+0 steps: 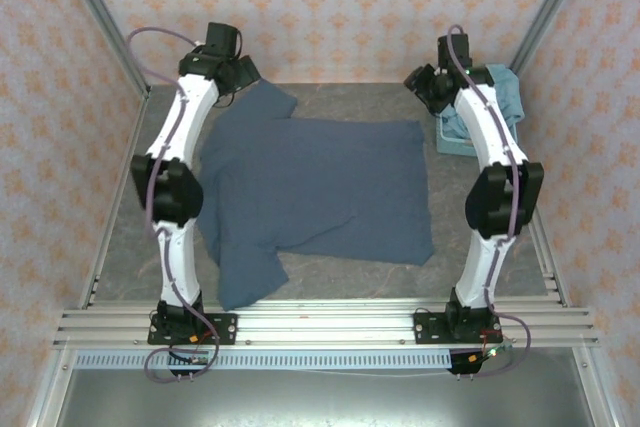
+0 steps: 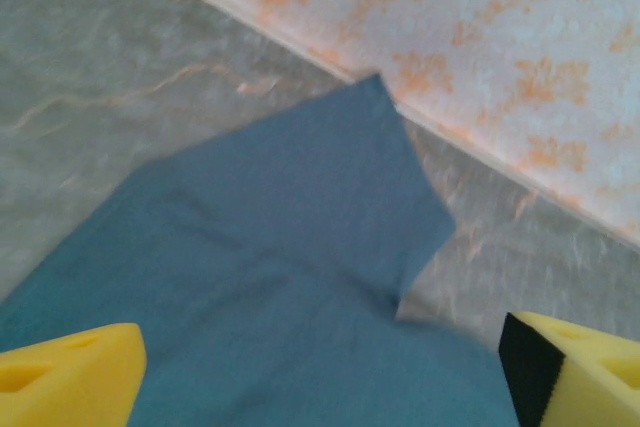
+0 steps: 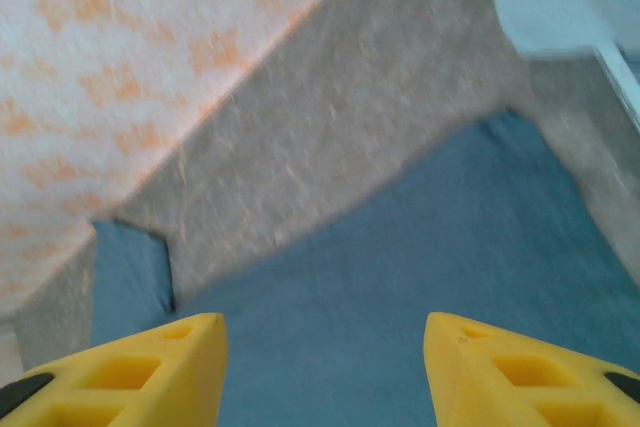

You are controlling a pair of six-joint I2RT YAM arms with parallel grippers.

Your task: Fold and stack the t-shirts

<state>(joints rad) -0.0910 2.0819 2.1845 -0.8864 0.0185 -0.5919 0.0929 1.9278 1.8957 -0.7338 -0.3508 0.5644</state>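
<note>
The dark slate-blue t-shirt (image 1: 320,182) lies spread flat in the middle of the bench (image 1: 340,97), its hem towards the right. One sleeve (image 1: 265,102) points to the far left corner and the other sleeve (image 1: 245,272) to the near left. No fold shows in it: the body is a single open layer, a little rumpled along the near edge. A lighter teal-blue t-shirt (image 1: 505,92) sits bunched in the light-blue basket (image 1: 455,142) at the far right, behind the right arm, unfolded as far as can be seen. Nothing is stacked anywhere.

By my reading the task is at its very start. One tee is laid out ready for a first fold, the other waits in the basket, and all the folding and stacking are left to do.

The left claw (image 2: 320,372) hangs over the far sleeve with its yellow fingers wide apart, holding nothing. The right claw (image 3: 320,347) hangs over the far right corner of the same tee, fingers also apart and empty.
</note>
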